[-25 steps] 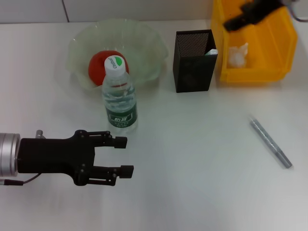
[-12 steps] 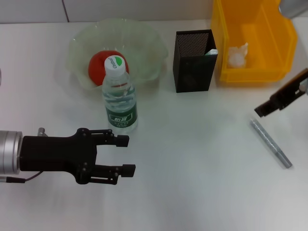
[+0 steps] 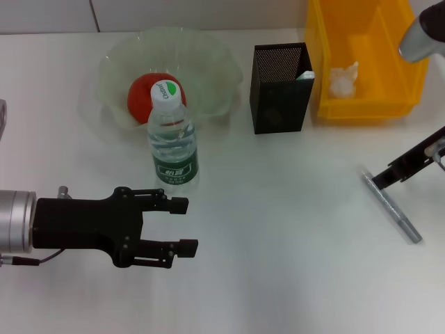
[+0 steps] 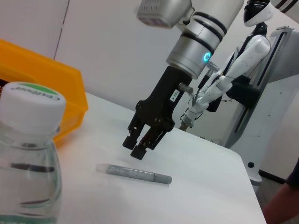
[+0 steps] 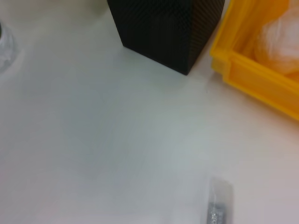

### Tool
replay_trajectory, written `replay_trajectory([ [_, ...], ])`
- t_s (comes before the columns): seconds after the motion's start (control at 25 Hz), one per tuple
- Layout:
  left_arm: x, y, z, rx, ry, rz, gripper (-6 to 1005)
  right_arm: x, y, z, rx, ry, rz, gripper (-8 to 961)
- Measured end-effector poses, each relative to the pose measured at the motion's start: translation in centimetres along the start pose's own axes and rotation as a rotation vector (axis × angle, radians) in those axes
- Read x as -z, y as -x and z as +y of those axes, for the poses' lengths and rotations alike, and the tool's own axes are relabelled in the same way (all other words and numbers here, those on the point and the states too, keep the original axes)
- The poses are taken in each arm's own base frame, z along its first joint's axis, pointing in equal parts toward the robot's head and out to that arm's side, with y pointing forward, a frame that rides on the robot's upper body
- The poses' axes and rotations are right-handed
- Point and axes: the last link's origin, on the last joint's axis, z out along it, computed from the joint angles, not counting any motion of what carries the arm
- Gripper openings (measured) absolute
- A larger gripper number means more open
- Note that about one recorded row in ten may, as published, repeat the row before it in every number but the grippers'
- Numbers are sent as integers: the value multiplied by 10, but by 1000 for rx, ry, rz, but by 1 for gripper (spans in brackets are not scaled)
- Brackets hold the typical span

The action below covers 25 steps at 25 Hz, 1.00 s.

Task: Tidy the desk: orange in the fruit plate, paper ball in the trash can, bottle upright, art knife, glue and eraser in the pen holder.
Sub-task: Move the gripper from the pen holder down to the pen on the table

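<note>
My right gripper (image 3: 381, 181) has dropped from the yellow plastic trash can (image 3: 410, 69) to just above the slim silver-grey art knife (image 3: 391, 207), fingers about half open; my left gripper (image 3: 182, 224) idles open.

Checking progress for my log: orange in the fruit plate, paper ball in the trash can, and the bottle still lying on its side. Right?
Not quite. The head view shows the bottle standing upright beside the fruit plate. The orange is in the plate, and the paper ball is in the trash can.
</note>
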Motion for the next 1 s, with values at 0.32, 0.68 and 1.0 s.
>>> replay_trajectory([
  [0.32, -2, 0, 0, 0, -2, 1, 783, -16, -1, 0, 11, -5, 14, 392],
  [0.68, -2, 0, -1, 0, -8, 0, 783, -22, 0, -2, 10, -8, 13, 322],
  [1.0, -3, 0, -3, -1, -17, -2, 783, -26, 1, -3, 18, -6, 17, 321],
])
